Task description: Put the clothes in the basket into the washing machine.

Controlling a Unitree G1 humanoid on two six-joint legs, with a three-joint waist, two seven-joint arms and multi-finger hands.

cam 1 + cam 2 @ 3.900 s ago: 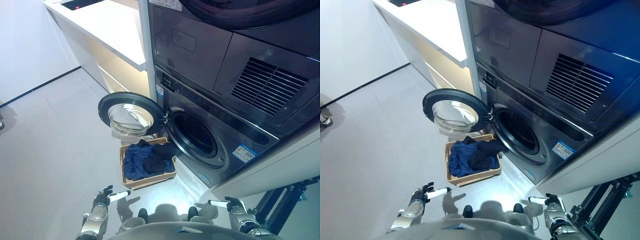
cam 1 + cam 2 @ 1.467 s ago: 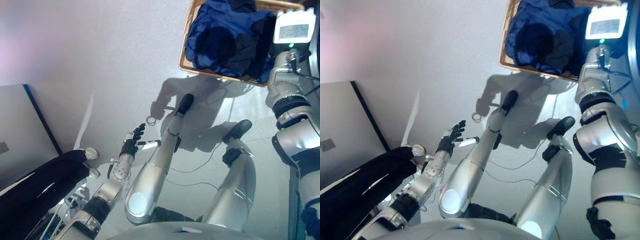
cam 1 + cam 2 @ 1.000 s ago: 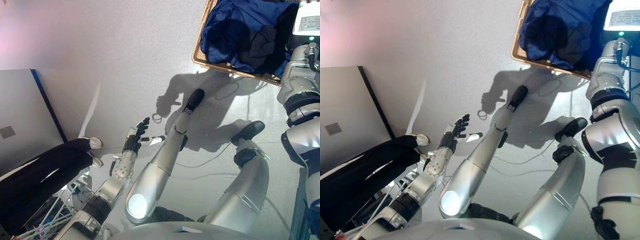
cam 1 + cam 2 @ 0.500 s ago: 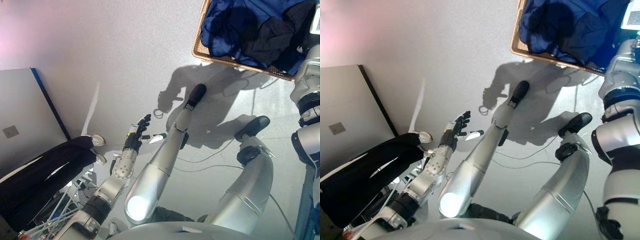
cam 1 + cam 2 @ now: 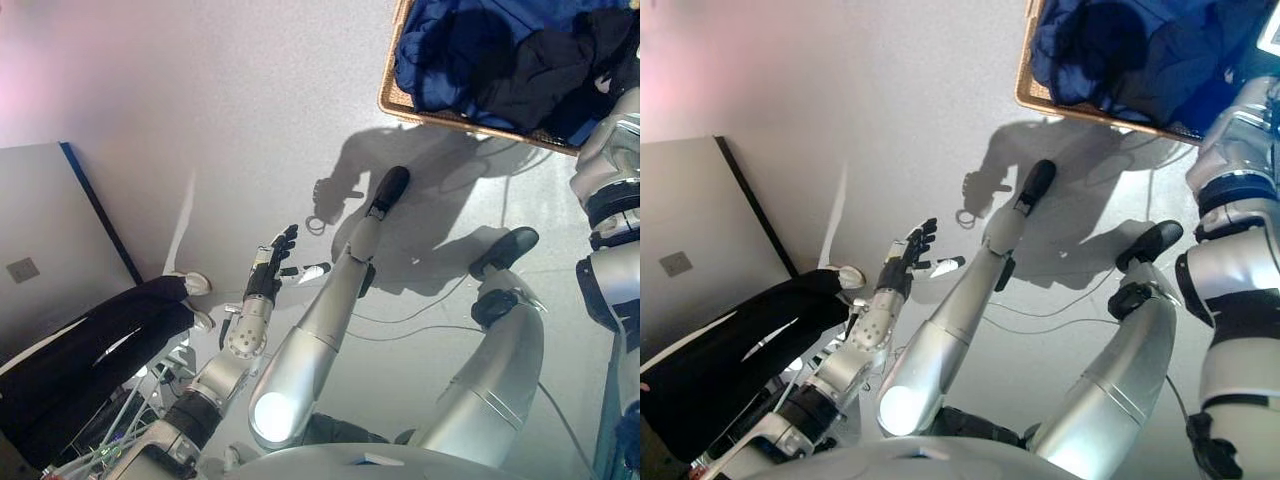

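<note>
At about one o'clock, against the top edge, sits the wicker basket [image 5: 392, 100], piled with blue clothes [image 5: 450, 50] and a black garment [image 5: 540, 80] on top of them. Over the grey floor [image 5: 250, 100] near seven o'clock, the left hand [image 5: 270, 272] hangs with fingers spread and straight, holding nothing, well apart from the basket. By the basket at two o'clock the right arm reaches up; its hand is out of sight. At eight o'clock a person's dark-trousered legs [image 5: 80, 350] and pale shoes [image 5: 195, 285] show.
</note>
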